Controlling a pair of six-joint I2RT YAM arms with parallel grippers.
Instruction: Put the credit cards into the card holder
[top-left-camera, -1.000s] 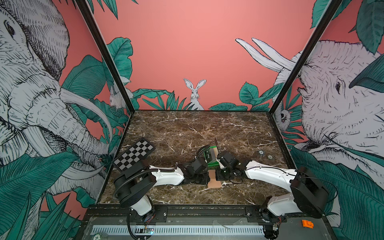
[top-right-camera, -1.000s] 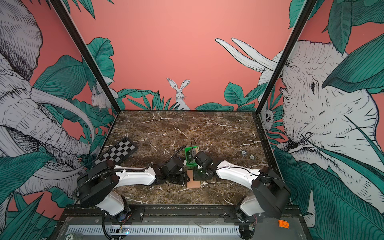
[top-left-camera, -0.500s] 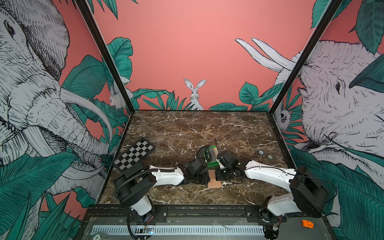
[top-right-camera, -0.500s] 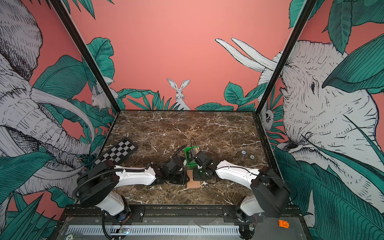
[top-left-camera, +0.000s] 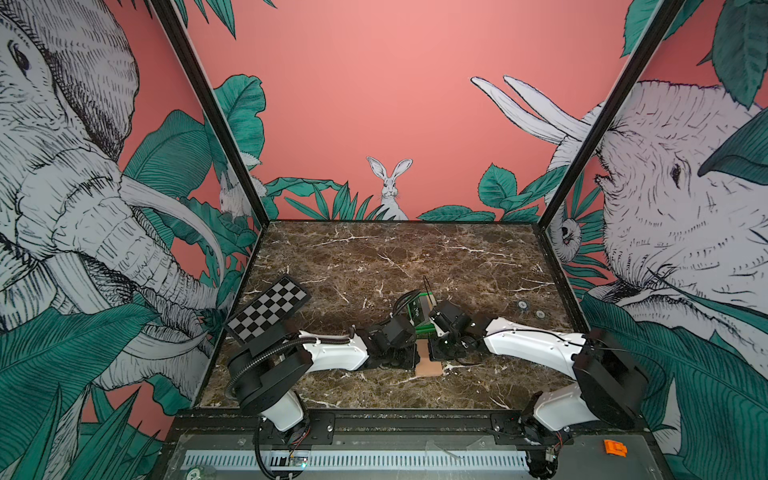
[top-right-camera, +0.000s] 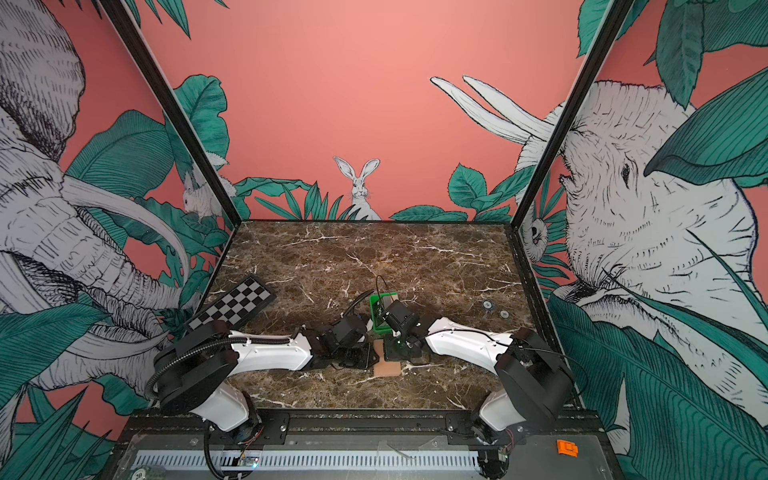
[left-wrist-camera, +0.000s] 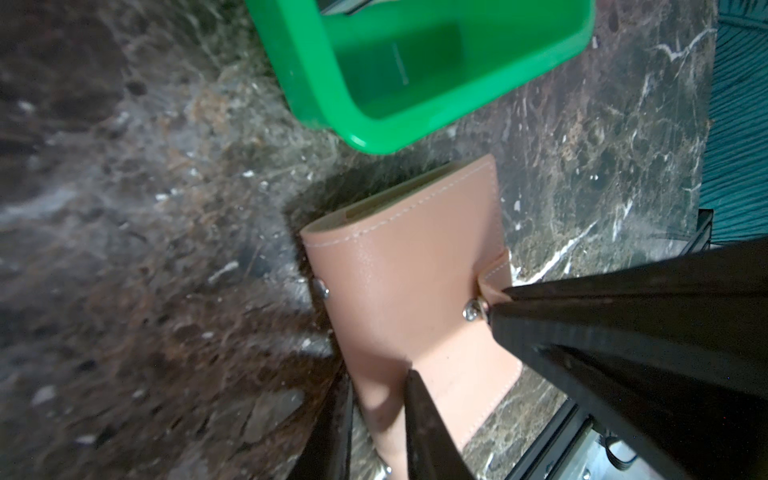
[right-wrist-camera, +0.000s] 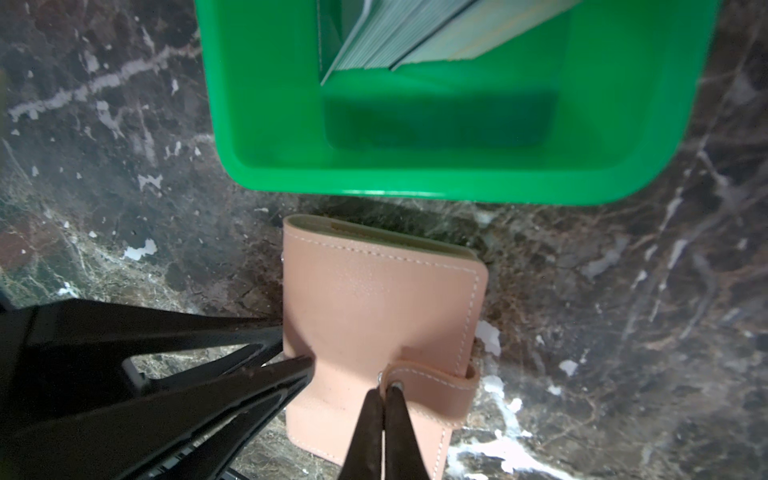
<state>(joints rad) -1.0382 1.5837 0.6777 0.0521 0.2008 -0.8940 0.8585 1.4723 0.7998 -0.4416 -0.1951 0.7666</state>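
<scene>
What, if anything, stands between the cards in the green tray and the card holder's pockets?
The card holder itself: it lies folded shut, cover over its pockets. The right gripper pinches its strap tab; the left gripper grips its side.

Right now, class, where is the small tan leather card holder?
The card holder lies folded on the marble tabletop, front-centre in both top views, just in front of the green plastic tray.

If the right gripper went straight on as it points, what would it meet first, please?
Likely the card holder, whose strap tab the right gripper pinches; the green tray lies beyond.
</scene>
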